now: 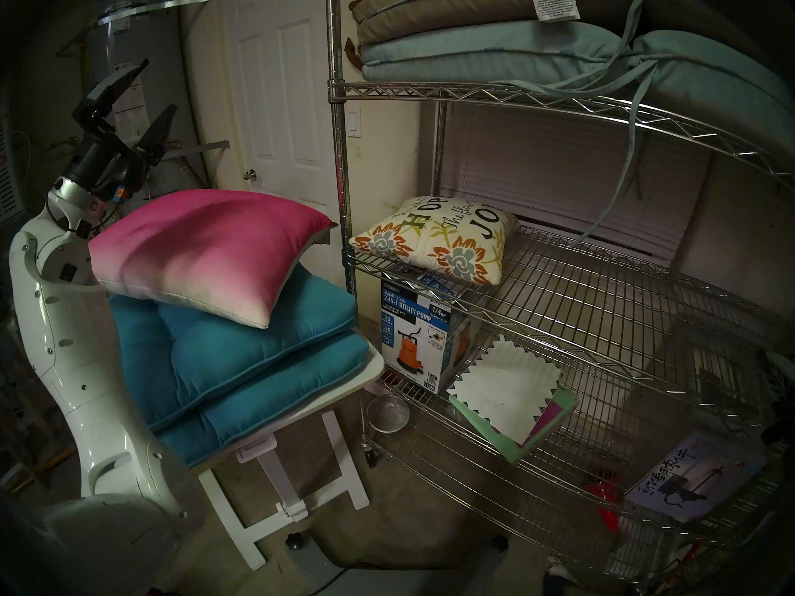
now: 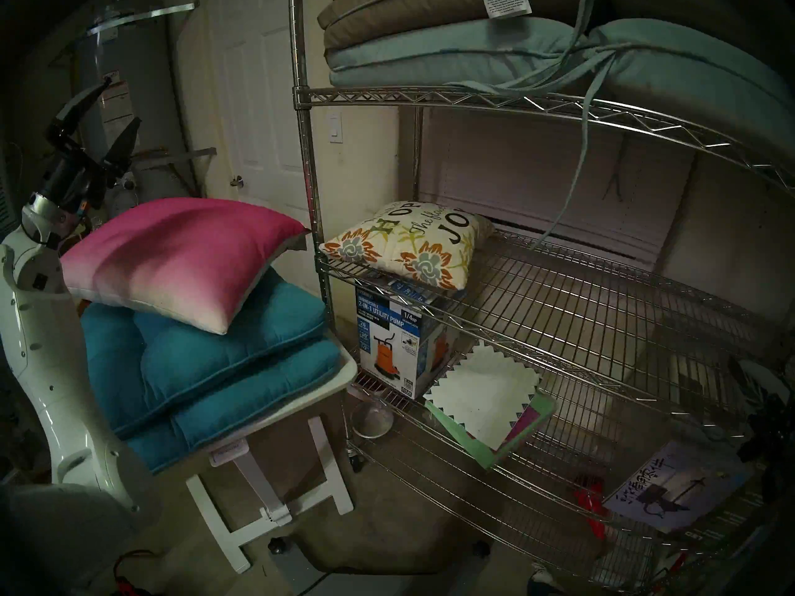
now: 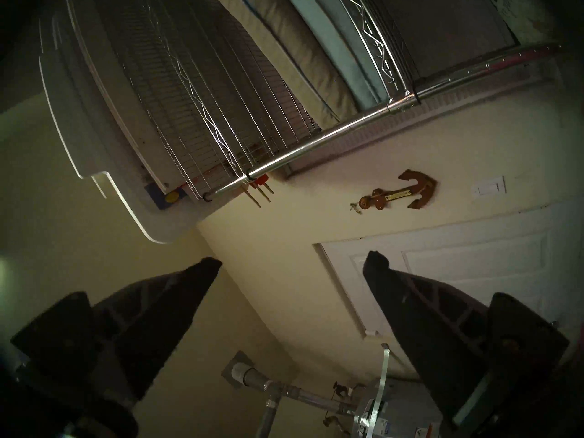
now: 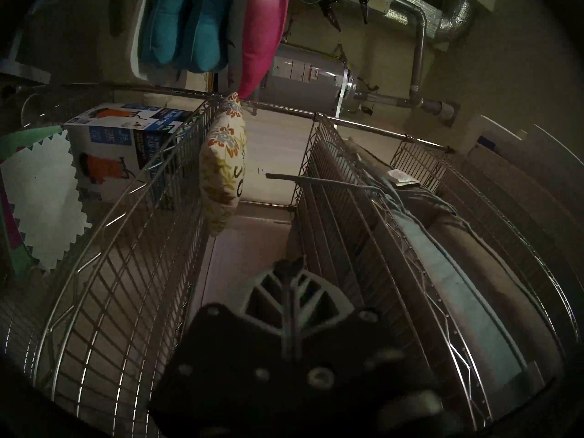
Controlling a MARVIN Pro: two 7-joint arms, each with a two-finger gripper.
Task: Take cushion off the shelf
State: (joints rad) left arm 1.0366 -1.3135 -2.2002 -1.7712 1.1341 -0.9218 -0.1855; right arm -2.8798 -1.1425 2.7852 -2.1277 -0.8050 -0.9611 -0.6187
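Cushions filled two places. On the shelf (image 1: 559, 281), a chrome wire rack, the floral cushion (image 1: 434, 240) with printed lettering lay flat at the left end of the middle tier, close to the front post, and folded grey-brown and pale blue seat pads (image 1: 494, 44) were stacked on the tier above. Beside the rack, the white counter (image 1: 374, 367) carried two teal cushions (image 1: 241, 367) with a pink cushion (image 1: 206, 251) on top. The left claw (image 1: 144, 105) was raised above and behind that pile, fingers spread wide and holding nothing. The right claw (image 4: 289, 270) showed clearly only in its own wrist view, its fingers pressed together and empty, pointing along the gap between the middle and upper tiers. A utility pump box (image 1: 421, 341) stood on the lower tier, under the floral cushion.
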